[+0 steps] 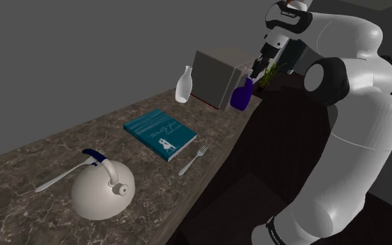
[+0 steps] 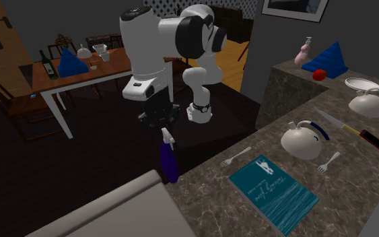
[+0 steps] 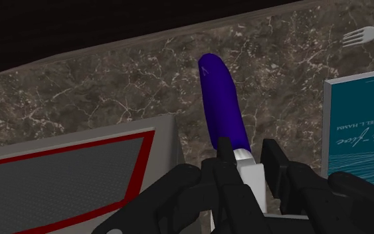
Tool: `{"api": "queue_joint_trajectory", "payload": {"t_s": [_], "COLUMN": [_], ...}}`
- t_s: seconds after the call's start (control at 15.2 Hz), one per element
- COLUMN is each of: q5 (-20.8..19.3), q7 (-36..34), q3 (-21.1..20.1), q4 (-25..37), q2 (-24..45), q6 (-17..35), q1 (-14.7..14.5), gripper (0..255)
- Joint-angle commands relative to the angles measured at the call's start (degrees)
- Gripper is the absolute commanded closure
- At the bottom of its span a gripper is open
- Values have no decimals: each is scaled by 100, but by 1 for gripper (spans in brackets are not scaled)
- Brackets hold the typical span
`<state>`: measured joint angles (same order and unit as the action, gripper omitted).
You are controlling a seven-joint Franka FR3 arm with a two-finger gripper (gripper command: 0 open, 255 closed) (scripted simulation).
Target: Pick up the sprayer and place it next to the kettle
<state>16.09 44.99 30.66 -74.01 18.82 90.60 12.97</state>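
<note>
The sprayer (image 1: 241,95) is a purple bottle with a white head. It hangs upright from my gripper (image 1: 260,69), which is shut on the head. It is at the counter's edge, beside a grey box (image 1: 215,73). In the second exterior view the sprayer (image 2: 168,161) hangs under the gripper (image 2: 162,129), by the counter corner. In the wrist view the black fingers (image 3: 275,163) clasp the white head, and the purple body (image 3: 224,106) points away over the marbled counter. The white kettle (image 1: 100,189) with a blue handle stands at the counter's other end, also visible in the second exterior view (image 2: 302,141).
A teal book (image 1: 159,132) and a fork (image 1: 193,160) lie between the sprayer and the kettle. A white bottle (image 1: 184,83) stands beside the grey box. A second fork (image 1: 62,177) lies by the kettle. Another kettle (image 2: 368,104) and a knife (image 2: 353,129) lie further along.
</note>
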Motion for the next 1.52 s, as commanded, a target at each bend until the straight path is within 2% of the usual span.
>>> {"api": "queue_joint_trajectory", "payload": {"t_s": [0.0, 0.59, 1.06, 1.19, 1.45], "q5": [31, 259, 634, 250, -345], "q7": [-16, -84, -211, -320, -797], "q3": [0, -17, -119, -9, -48], "q4": [247, 1583, 3235, 2030, 620], "q2": [63, 478, 1141, 371, -715], "q6": [-190, -1130, -2100, -1641, -1153], "q1": [47, 379, 932, 282, -565], "gripper": [255, 255, 255, 255, 255]}}
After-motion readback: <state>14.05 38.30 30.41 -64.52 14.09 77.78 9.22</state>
